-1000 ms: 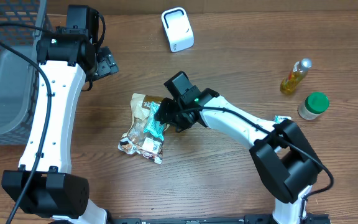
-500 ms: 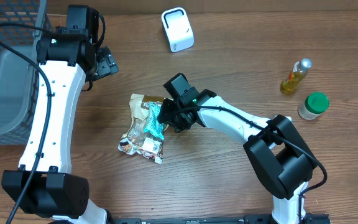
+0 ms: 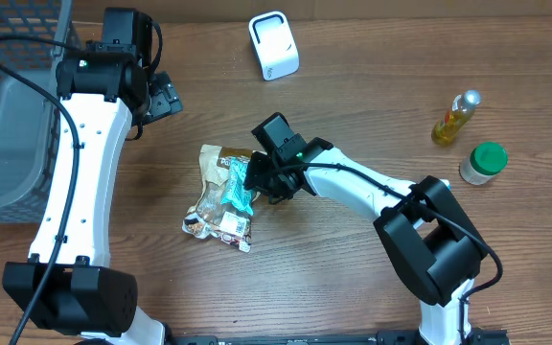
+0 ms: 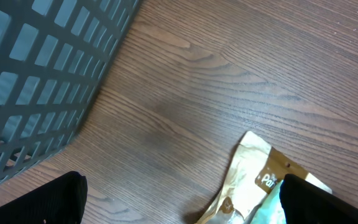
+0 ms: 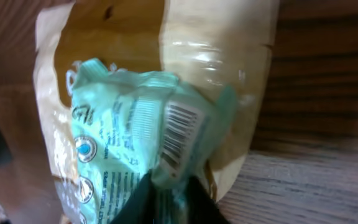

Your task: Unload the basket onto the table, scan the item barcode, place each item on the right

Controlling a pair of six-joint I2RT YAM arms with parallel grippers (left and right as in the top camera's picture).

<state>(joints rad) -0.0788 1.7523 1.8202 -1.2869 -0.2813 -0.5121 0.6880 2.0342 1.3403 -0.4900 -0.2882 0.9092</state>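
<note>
The item, a teal packet (image 5: 120,134) with a barcode (image 5: 179,132) facing the right wrist camera, lies on a tan bag (image 5: 219,56) at the table's middle. My right gripper (image 5: 169,198) is shut on the packet's crumpled edge just below the barcode. From overhead the right gripper (image 3: 257,182) sits at the teal packet (image 3: 238,197) on the tan bag (image 3: 217,161). My left gripper (image 3: 166,96) hovers open at the back left, with nothing between its fingers. The left wrist view has the left gripper (image 4: 185,202) above bare wood, the tan bag (image 4: 253,168) by its right finger.
A white scanner (image 3: 273,45) stands at the back centre. A yellow bottle (image 3: 455,117) and a green-lidded jar (image 3: 484,163) stand at the right. A grey mesh basket (image 3: 8,105) fills the left edge. Another printed bag (image 3: 220,226) lies under the teal packet.
The right gripper's jaws have closed on the teal packet's edge. The right arm's base has turned slightly. The left arm has not moved.
</note>
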